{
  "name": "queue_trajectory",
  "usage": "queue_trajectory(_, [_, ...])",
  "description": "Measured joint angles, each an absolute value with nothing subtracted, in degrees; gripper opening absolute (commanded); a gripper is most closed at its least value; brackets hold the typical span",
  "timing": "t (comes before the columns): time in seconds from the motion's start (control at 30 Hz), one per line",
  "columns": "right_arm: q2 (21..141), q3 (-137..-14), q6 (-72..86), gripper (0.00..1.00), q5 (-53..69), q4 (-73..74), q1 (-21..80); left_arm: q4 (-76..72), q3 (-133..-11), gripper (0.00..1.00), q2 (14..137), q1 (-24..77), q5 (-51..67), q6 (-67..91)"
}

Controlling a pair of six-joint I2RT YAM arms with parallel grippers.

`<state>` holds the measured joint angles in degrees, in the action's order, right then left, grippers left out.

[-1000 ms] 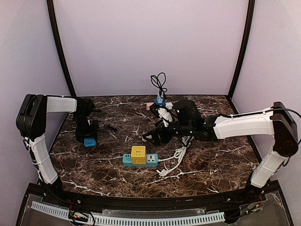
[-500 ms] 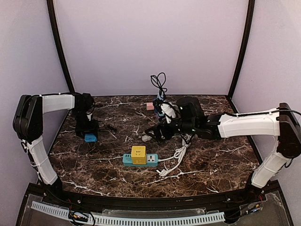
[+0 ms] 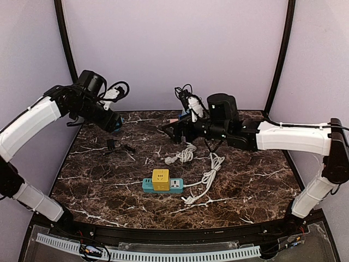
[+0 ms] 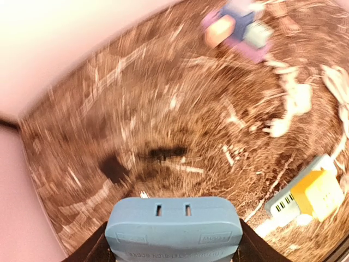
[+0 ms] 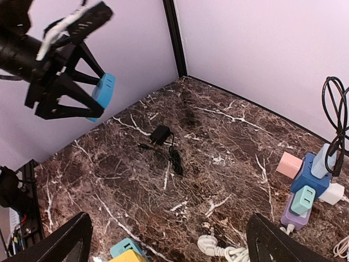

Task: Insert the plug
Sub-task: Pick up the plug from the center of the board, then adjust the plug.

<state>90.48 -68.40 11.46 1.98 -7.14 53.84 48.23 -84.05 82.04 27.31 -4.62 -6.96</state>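
My left gripper (image 3: 115, 123) is raised above the table's back left and is shut on a light blue adapter block (image 4: 173, 226) with two slots in its face. The block also shows in the right wrist view (image 5: 102, 94). A small black plug with a thin black cord (image 3: 113, 145) lies on the marble below it and shows in the right wrist view (image 5: 161, 134). A teal power strip with a yellow cube socket (image 3: 161, 183) lies at the table's middle. My right gripper (image 3: 174, 132) is open and empty, hovering above the table behind the strip.
A white coiled cable (image 3: 185, 155) and the strip's white cord (image 3: 207, 177) lie right of centre. A cluster of blue, purple, pink and white adapters (image 5: 305, 185) with a black cord loop stands at the back wall. Black frame posts flank the walls.
My left gripper has lifted the blue adapter off the table and swung up toward the back. My right gripper rose and drew back, leaving the white coiled cable on the table.
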Motion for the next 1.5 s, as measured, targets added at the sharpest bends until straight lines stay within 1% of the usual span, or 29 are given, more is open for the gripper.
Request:
queue_trajectory(0.1, [89.97, -68.4, 14.33, 0.92, 3.44, -9.8, 53.84, 42.44, -81.03, 0.12, 72.86, 33.54, -6.07, -16.93])
queue_trajectory(0.17, [89.95, -68.4, 16.25, 0.91, 4.34, -12.34, 54.0, 36.34, -76.27, 0.13, 65.1, 39.24, -6.66, -23.38])
queue_trajectory(0.3, [90.08, -68.4, 17.08, 0.91, 4.93, -16.32, 56.03, 26.63, -68.03, 0.13, 57.25, 46.98, -8.05, -31.77])
queue_trajectory(0.4, [90.54, -68.38, 16.49, 0.9, 5.8, -19.46, 58.74, 19.46, -62.37, 0.14, 55.96, 50.43, -9.19, -36.99])
queue_trajectory(0.53, [91.37, -67.83, 16.36, 0.89, 8.23, -25.23, 61.01, 14.09, -57.56, 0.14, 57.56, 51.7, -9.96, -42.04])
queue_trajectory(0.63, [93.32, -67.9, 16.38, 0.89, 9.69, -29.65, 61.67, 11.64, -56.07, 0.14, 57.71, 51.94, -10.2, -44.25])
queue_trajectory(0.73, [97.1, -69.54, 16.49, 0.87, 10.24, -30.98, 61.87, 9.19, -56.03, 0.14, 57.67, 52.01, -10.15, -45.3])
queue_trajectory(0.83, [99.44, -70.0, 16.8, 0.82, 9.61, -31.94, 61.84, 8.38, -55.64, 0.14, 57.45, 51.96, -10.5, -46.06])
queue_trajectory(1.03, [101.23, -71.7, 16.45, 0.66, 9.45, -33.36, 61.89, 7.29, -54.04, 0.14, 57.08, 52.18, -9.67, -46.54])
queue_trajectory(1.1, [101.51, -72.27, 16.4, 0.58, 9.72, -33.47, 61.89, 6.94, -53.8, 0.14, 56.99, 52.21, -9.45, -46.63])
queue_trajectory(1.17, [102.26, -73.65, 16.69, 0.46, 10.2, -33.34, 61.93, 6.52, -53.65, 0.13, 56.99, 52.27, -9.32, -46.83])
queue_trajectory(1.27, [103.24, -75.22, 17.06, 0.26, 11.05, -33.36, 62.26, 5.76, -53.43, 0.13, 56.99, 52.29, -9.67, -47.11])
queue_trajectory(1.3, [103.42, -75.42, 17.06, 0.19, 11.33, -33.41, 62.41, 5.63, -53.36, 0.13, 56.99, 52.29, -9.89, -47.16])
queue_trajectory(1.33, [103.5, -75.53, 16.73, 0.06, 11.57, -33.39, 62.57, 5.54, -53.28, 0.13, 57.01, 52.31, -10.09, -47.24])
queue_trajectory(1.37, [103.55, -75.55, 17.8, 0.0, 10.81, -33.12, 62.7, 5.28, -53.08, 0.13, 57.01, 52.29, -10.79, -47.57])
queue_trajectory(1.47, [103.53, -75.53, 20.53, 0.0, 9.26, -32.56, 62.57, 4.08, -52.69, 0.16, 57.3, 52.36, -12.14, -49.15])
queue_trajectory(1.5, [103.53, -75.5, 20.73, 0.0, 9.08, -32.53, 62.57, 3.95, -52.64, 0.22, 57.34, 52.38, -12.14, -49.12])
